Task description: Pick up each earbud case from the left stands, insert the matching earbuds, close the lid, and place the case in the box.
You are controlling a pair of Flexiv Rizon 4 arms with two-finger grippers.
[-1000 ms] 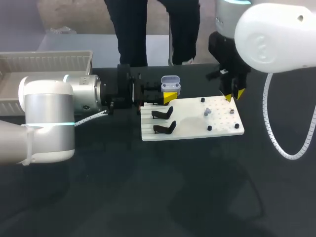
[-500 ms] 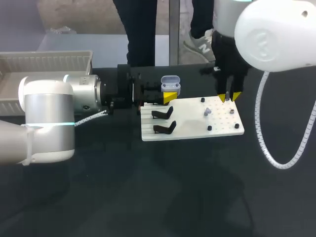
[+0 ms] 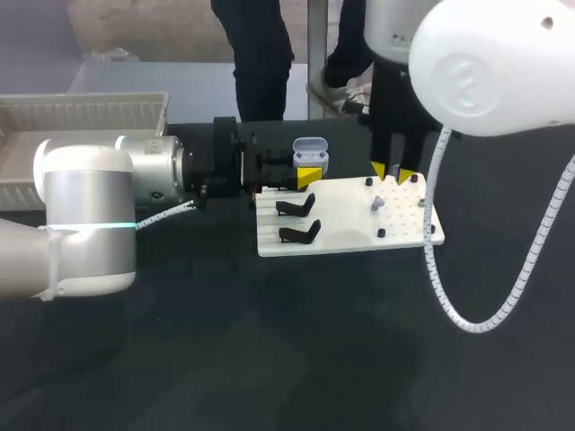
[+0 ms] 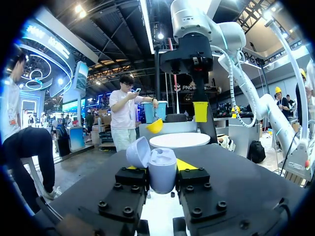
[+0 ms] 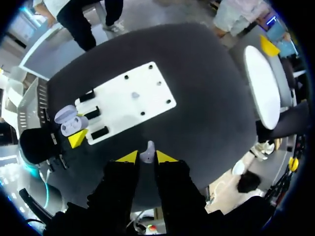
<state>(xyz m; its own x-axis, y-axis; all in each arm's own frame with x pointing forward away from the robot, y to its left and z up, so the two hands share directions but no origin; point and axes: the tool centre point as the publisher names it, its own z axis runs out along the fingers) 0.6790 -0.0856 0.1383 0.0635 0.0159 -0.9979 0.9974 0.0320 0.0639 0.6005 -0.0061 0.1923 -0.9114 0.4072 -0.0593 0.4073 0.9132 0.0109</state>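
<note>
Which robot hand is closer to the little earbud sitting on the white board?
Right. The right gripper, holding another earbud, hovers close by that earbud; the left gripper holds the case at the board's left edge.

The table (image 3: 269,341) is dark, almost black. The board (image 3: 346,224) on it is white, dotted with small black pegs (image 3: 381,233). The two stands (image 3: 296,208) at nine o'clock of the board are black. The earbud case (image 3: 310,149) and the earbud (image 5: 148,146) are pale lilac. The left gripper (image 3: 309,176) and the right gripper (image 3: 393,171) are black with yellow tips. The box (image 3: 81,112) at ten o'clock is cream.
</note>
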